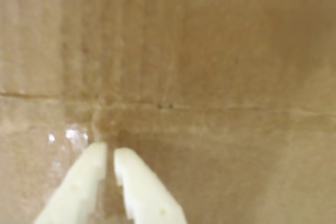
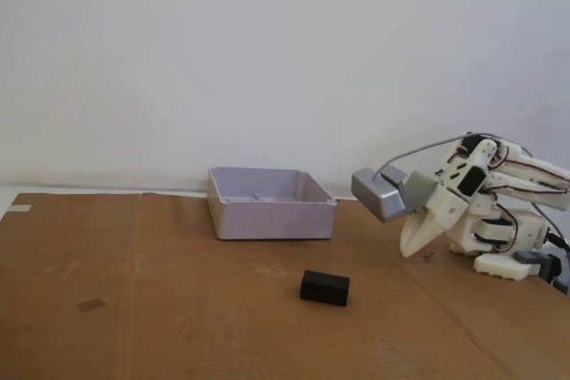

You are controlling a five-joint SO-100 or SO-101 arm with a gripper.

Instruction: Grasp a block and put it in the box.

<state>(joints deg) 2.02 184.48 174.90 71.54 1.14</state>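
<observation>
In the fixed view a small black block [image 2: 324,287] lies on the brown cardboard, in front of and slightly right of the pale lavender-grey box [image 2: 270,203], which holds nothing I can see. My white gripper [image 2: 412,247] hangs folded close to the arm's base at the right, fingertips pointing down just above the cardboard, well right of the block. The wrist view shows its two cream fingers [image 1: 144,187] nearly together, shut with nothing between them [image 1: 111,153]; only cardboard lies ahead, and block and box are out of that view.
A grey metallic camera housing [image 2: 381,193] sits on the wrist above the gripper. The arm's base [image 2: 512,251] stands at the right edge. A cardboard seam [image 1: 210,108] crosses the wrist view. A white wall rises behind the table.
</observation>
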